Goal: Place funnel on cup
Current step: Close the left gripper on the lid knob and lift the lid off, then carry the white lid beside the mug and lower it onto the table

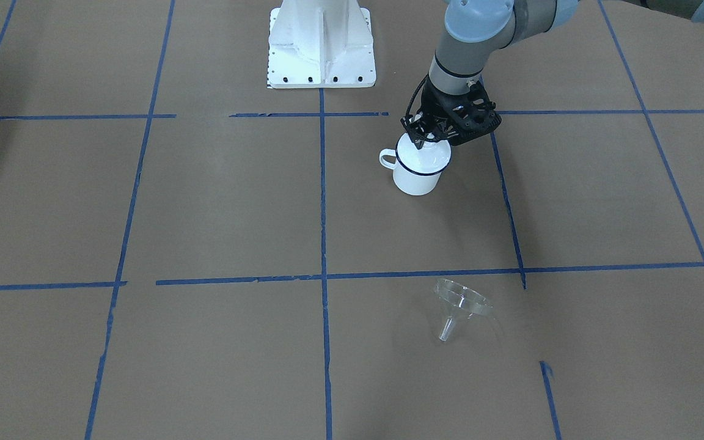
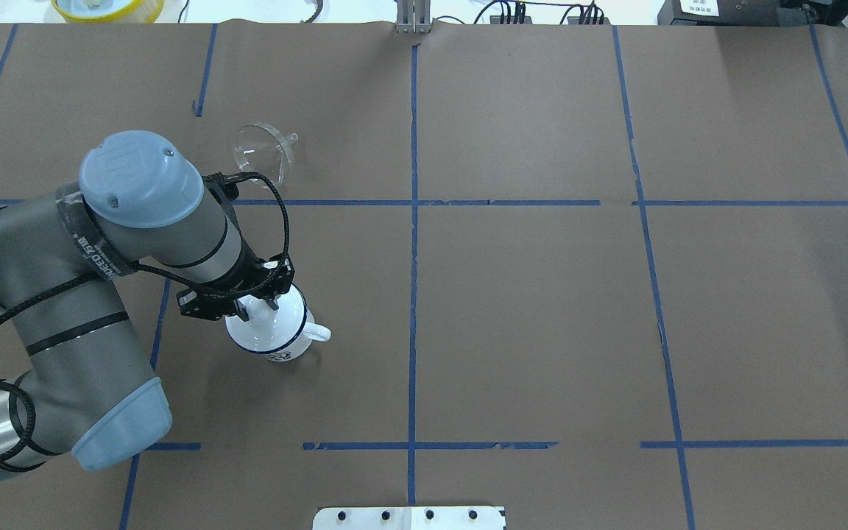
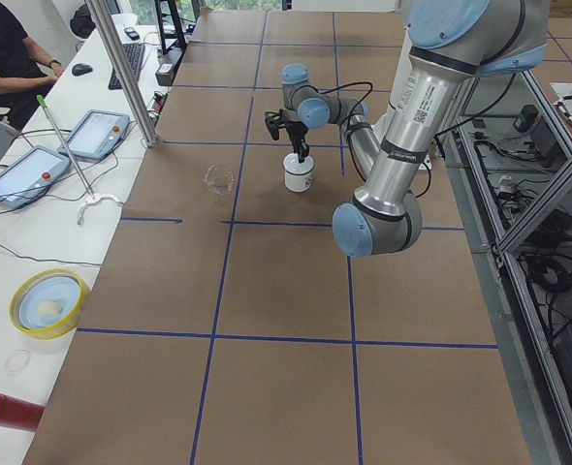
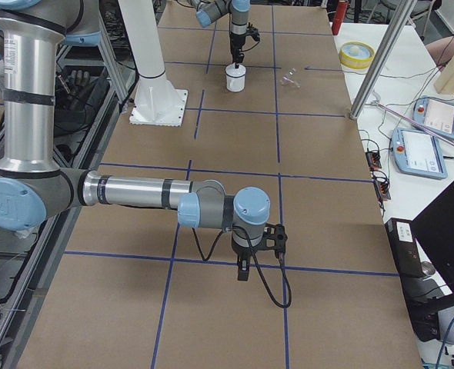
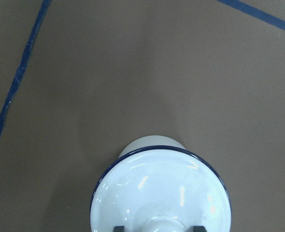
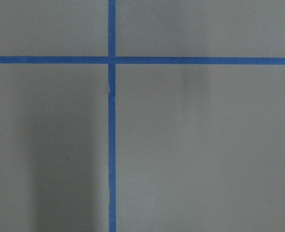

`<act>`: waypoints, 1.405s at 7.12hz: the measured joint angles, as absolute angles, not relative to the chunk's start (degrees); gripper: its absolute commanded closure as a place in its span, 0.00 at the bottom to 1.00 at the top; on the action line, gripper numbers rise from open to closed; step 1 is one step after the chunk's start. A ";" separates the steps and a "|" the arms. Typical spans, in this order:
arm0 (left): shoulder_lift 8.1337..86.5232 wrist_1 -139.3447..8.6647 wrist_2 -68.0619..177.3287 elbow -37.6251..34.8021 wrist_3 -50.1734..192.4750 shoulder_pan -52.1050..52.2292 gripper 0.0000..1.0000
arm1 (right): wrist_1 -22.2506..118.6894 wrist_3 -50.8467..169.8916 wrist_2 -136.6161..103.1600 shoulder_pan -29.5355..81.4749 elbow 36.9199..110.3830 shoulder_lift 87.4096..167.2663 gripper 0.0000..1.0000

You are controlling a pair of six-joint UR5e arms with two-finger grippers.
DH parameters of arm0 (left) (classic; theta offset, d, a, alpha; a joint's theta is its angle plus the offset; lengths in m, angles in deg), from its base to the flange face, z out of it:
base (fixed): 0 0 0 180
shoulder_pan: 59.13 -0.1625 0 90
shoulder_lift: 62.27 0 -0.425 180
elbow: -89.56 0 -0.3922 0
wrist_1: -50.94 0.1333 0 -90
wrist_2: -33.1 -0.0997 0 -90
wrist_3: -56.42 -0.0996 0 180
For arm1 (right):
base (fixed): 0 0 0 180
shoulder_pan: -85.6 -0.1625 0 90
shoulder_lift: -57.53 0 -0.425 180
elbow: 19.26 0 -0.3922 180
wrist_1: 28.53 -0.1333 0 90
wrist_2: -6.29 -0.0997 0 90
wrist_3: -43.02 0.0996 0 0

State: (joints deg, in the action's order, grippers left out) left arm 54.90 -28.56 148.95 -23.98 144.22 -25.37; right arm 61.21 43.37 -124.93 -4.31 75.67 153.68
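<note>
One brown paper-covered desk carries everything, ruled into squares by blue tape lines. Two grey metal arms with pale blue joint caps work at it.

The landmark is the single white enamel mug with a dark blue rim and a small loop handle. It stands upright on the desk.

The left arm is bent at the elbow and reaches forward, its wrist turned down directly over the mug. The right arm lies stretched out low, well apart from the mug, wrist pointing down at bare paper. One white metal pedestal stands behind the mug, on the robot's side.

One small clear plastic funnel, a wide cone with a short thin spout, lies tipped on its side. It is well beyond the mug, away from the robot and across a tape line.

One round white glossy lid covers the mug's mouth, with a rounded knob at its middle.

The black left claw sits at the lid. Its fingers are narrowly parted either side of the knob, with white showing between. The right claw is wide open.
</note>
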 measured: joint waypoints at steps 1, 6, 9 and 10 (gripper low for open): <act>55.52 -26.81 148.94 -24.72 144.25 -25.29 1.00 | 61.21 43.37 -124.93 -4.31 75.67 153.68 0.00; 57.05 -23.67 148.89 -29.29 144.28 -21.74 1.00 | 61.21 43.37 -124.93 -4.31 75.67 153.68 0.00; 47.52 -23.64 148.77 -38.42 141.54 -18.06 1.00 | 61.21 43.37 -124.93 -4.31 75.65 153.68 0.00; 42.30 -25.92 148.77 -40.15 140.58 -18.06 1.00 | 61.21 43.37 -124.93 -4.31 75.62 153.68 0.00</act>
State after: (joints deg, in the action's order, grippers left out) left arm 42.30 -25.92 148.77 -40.15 140.58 -18.06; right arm 61.21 43.37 -124.93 -4.31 75.62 153.68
